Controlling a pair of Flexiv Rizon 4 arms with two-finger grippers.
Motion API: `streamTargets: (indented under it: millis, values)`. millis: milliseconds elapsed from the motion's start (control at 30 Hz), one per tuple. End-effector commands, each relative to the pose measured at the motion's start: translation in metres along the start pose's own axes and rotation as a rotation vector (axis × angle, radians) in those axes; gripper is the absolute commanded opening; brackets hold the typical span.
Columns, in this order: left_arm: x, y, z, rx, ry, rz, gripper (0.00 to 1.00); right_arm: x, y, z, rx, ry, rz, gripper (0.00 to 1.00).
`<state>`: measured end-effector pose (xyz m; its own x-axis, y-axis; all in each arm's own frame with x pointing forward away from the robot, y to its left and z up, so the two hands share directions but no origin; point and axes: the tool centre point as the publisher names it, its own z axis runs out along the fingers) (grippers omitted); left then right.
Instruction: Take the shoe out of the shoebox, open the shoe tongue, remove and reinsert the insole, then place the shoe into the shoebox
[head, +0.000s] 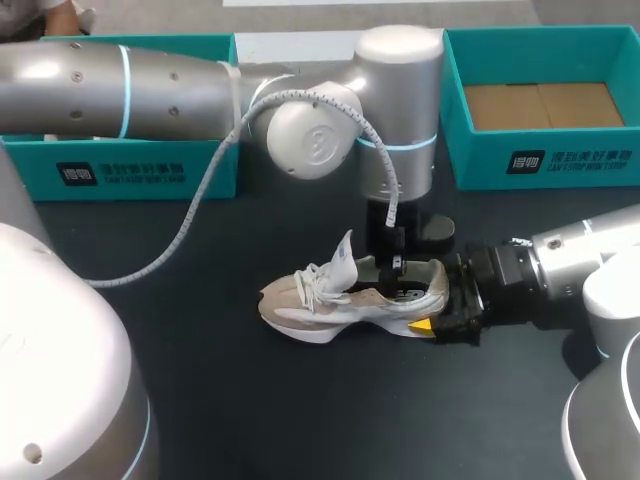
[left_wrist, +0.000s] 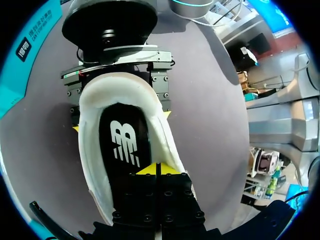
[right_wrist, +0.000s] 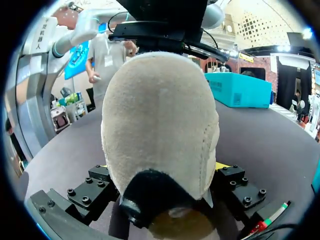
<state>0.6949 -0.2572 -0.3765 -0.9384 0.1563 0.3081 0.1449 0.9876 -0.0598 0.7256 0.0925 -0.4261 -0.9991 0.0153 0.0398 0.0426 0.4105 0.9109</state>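
head view: the shoe (head: 350, 295) lies on its sole on the dark table (head: 200, 380) just below the middle of the frame, toe to the left, heel to the right, tongue (head: 343, 255) standing up. the left gripper (head: 397, 268) comes down from the upper middle into the shoe's opening. the right gripper (head: 435, 295) comes in from the right edge and clamps the heel from both sides, one yellow tip showing at the sole. a teal box (head: 545, 165) sits in the upper right, another (head: 130, 170) in the upper left. left wrist view: the left gripper (left_wrist: 157, 169) has its jaws pressed together, yellow tips meeting over the black insole (left_wrist: 125, 140) inside the shoe (left_wrist: 92, 145); i cannot tell whether they pinch any of it. ahead of it, past the heel, the right gripper (left_wrist: 120, 107) straddles the shoe. right wrist view: the shoe's heel (right_wrist: 160, 125) fills the wide gap between the right gripper's (right_wrist: 162, 172) fingers, held on both sides.
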Motion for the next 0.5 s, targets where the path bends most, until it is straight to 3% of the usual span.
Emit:
streamTargets:
  millis: [33,100,167,300,500]
  values:
    - [-0.0024,-0.0003,0.0070,0.010,-0.005,0.000,0.00,-0.0005,-0.0042,0.0024,0.000,0.000,0.000,0.00]
    - [-0.0026,0.0000,0.0076,0.016,-0.005,-0.001,0.00,-0.0005,-0.0042,0.0024,0.000,0.000,0.000,0.00]
    - [-0.0027,0.0002,0.0078,0.019,-0.008,0.000,0.19,-0.0005,-0.0042,0.0024,0.000,0.000,0.000,0.00]
    - [-0.0017,0.0010,0.0068,0.026,-0.010,0.003,0.20,-0.0005,-0.0042,0.0024,0.000,0.000,0.000,0.00]
    - [-0.0060,0.0017,0.0126,0.033,-0.030,-0.003,0.31,-0.0005,-0.0042,0.0024,0.000,0.000,0.000,0.00]
